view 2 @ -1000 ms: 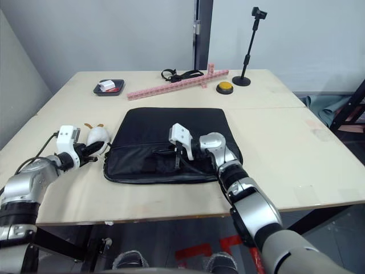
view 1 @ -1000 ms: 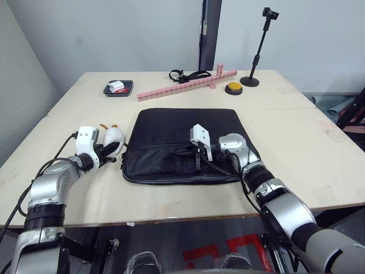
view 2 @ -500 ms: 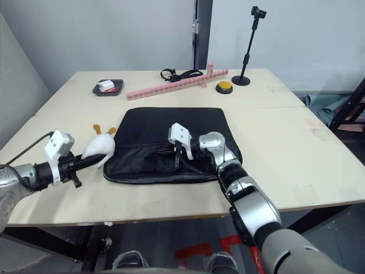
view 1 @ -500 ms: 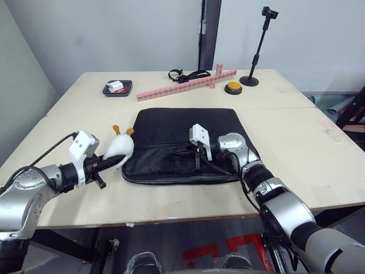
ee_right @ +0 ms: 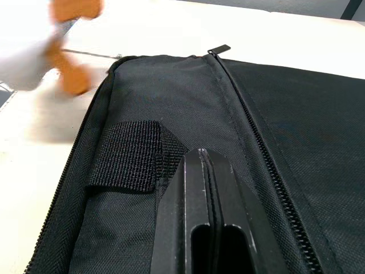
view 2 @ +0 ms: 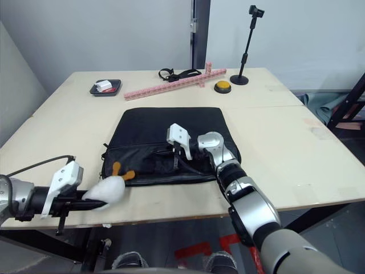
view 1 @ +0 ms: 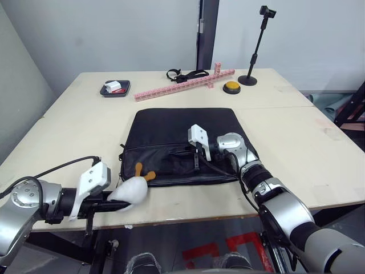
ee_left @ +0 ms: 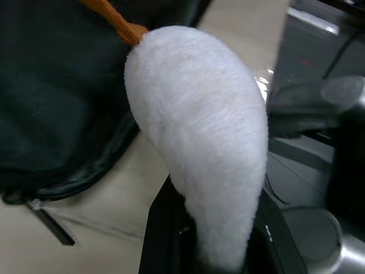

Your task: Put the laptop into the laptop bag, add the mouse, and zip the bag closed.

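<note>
The laptop bag [view 1: 182,128], where do we find it, and what lies around it?

Starting nearest to us, at the front edge of the pale wooden tabletop [view 1: 296,142], we see the left tool [view 1: 118,200] clamped around the lower end of a plump white plush toy [view 1: 132,189] with orange parts. The toy sits just off the bag's front left corner, its orange parts pointing toward the bag.

And the bag itself?

It lies flat in the middle of the tabletop, a black fabric rectangle, long side toward us. A zipper line runs across its front part, and a black webbing loop is sewn on that front part.

What is the right tool doing?

The right tool [view 1: 195,165] rests on the front part of the bag, fingertips down on the fabric. In the right wrist view we see its two fingers [ee_right: 188,188] pressed together with no gap. We cannot tell whether anything is pinched between them.

What sits beyond the bag?

Toward the far edge we see a long strip of pink blocks [view 1: 182,85], a small black tray [view 1: 116,88] at the far left, a black strap [view 1: 182,74], a yellow button [view 1: 232,87] and a thin black stand [view 1: 249,80].
</note>
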{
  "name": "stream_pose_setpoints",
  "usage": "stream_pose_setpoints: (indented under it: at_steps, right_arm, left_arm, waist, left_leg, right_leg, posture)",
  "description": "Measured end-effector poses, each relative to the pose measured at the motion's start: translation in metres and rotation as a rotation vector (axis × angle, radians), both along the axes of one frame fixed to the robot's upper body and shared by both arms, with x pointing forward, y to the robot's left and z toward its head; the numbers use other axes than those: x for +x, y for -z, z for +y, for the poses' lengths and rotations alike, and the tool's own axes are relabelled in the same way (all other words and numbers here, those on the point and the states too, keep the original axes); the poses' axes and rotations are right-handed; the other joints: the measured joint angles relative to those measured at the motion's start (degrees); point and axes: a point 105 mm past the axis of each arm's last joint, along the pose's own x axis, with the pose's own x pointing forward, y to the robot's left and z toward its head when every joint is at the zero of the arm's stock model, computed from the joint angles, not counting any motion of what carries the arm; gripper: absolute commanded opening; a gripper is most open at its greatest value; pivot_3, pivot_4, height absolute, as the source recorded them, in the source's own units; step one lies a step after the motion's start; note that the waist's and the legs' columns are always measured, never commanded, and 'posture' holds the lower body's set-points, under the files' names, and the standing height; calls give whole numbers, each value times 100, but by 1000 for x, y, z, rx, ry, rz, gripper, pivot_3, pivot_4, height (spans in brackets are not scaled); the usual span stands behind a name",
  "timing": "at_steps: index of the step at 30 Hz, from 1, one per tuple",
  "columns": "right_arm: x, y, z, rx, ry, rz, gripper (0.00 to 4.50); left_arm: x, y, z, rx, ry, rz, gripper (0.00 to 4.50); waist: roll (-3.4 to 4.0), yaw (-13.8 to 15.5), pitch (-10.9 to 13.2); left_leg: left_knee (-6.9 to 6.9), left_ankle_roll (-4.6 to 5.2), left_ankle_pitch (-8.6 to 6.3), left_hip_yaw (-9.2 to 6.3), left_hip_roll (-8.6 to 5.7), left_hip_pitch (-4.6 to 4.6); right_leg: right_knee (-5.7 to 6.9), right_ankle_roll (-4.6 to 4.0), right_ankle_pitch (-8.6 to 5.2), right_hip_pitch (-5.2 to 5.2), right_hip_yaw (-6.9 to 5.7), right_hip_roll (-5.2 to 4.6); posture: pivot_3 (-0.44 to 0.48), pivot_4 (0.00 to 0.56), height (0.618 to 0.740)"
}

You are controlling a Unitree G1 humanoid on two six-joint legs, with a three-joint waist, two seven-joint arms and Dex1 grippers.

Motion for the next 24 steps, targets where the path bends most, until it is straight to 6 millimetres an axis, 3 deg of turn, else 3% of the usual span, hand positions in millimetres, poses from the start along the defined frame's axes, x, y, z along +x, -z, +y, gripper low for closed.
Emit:
stream_pose_setpoints:
  at_steps: [18,24]
  right_arm:
    - [0,0,5,0,2,-4,0]
    - [0,0,5,-1,5,-2,0]
  left_arm:
    - [14,16,-78,-73,285,-36,31]
    - [29,25,-101,-77,314,-52,31]
  waist:
    - [0,-22,-2]
    - [1,-14,-3]
  left_leg:
    - [0,1,2,6,1,3]
    - [4,2,2,6,1,3]
  right_leg:
    - [6,-1,1,-1,5,2]
    - [7,-2,1,1,7,1]
  posture:
    - [0,150,740]
    - [0,150,740]
